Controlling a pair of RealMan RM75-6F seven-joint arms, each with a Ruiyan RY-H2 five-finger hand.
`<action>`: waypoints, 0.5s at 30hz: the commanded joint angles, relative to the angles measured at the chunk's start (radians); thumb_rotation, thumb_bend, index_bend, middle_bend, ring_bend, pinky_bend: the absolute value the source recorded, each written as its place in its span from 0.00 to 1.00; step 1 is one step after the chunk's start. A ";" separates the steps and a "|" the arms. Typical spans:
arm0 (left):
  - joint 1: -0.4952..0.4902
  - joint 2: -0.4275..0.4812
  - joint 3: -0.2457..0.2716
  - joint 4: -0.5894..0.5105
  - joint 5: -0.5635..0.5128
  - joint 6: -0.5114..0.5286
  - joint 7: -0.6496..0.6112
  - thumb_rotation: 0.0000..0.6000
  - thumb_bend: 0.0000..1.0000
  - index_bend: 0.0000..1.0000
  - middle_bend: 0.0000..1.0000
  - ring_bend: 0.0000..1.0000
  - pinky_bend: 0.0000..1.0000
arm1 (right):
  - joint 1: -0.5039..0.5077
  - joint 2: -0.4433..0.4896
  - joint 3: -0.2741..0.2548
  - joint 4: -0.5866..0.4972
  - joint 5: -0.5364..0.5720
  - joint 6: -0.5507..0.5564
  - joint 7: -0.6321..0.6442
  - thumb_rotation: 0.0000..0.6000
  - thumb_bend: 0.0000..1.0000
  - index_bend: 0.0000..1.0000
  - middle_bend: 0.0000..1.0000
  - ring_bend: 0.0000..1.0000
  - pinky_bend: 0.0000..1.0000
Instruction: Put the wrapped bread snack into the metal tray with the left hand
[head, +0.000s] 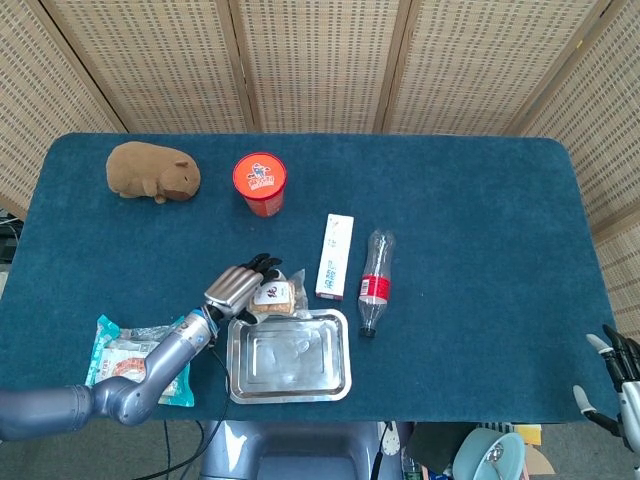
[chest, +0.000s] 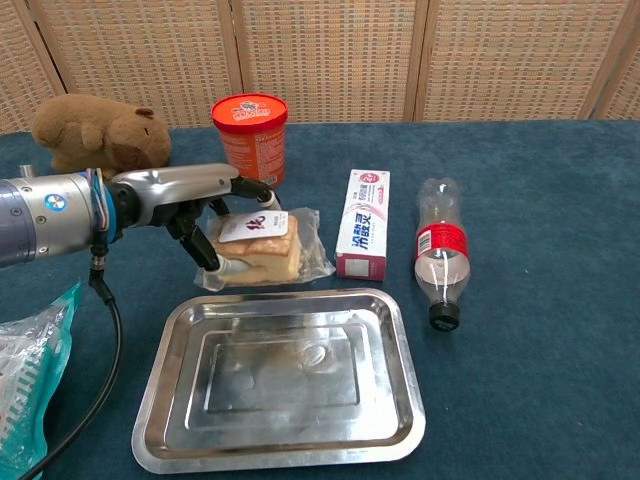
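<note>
Wrapped bread snack: clear wrapper, white label on top; held at centre left of the chest view, just above the far rim of the metal tray.
Left hand: fingers closed around the snack's left end, gripping it.
Metal tray: lower centre, on the blue counter.
Right hand: lower right corner of the head view, fingers apart, holding nothing.
Toothpaste box, plastic bottle: right of the snack.
Red cup, plush animal: upper left.
</note>
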 joint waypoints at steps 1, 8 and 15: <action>0.010 0.002 0.018 -0.059 0.007 0.038 0.034 1.00 0.38 0.33 0.11 0.00 0.26 | 0.001 -0.002 0.000 -0.002 -0.003 0.005 -0.001 1.00 0.38 0.10 0.00 0.00 0.00; 0.024 -0.012 0.053 -0.125 0.020 0.081 0.090 1.00 0.38 0.33 0.11 0.00 0.26 | 0.002 -0.010 -0.003 0.000 -0.016 0.019 -0.006 1.00 0.38 0.10 0.00 0.00 0.00; 0.044 -0.017 0.090 -0.181 0.027 0.130 0.153 1.00 0.38 0.33 0.11 0.00 0.25 | -0.002 -0.013 -0.002 -0.002 -0.022 0.039 -0.012 1.00 0.38 0.10 0.00 0.00 0.00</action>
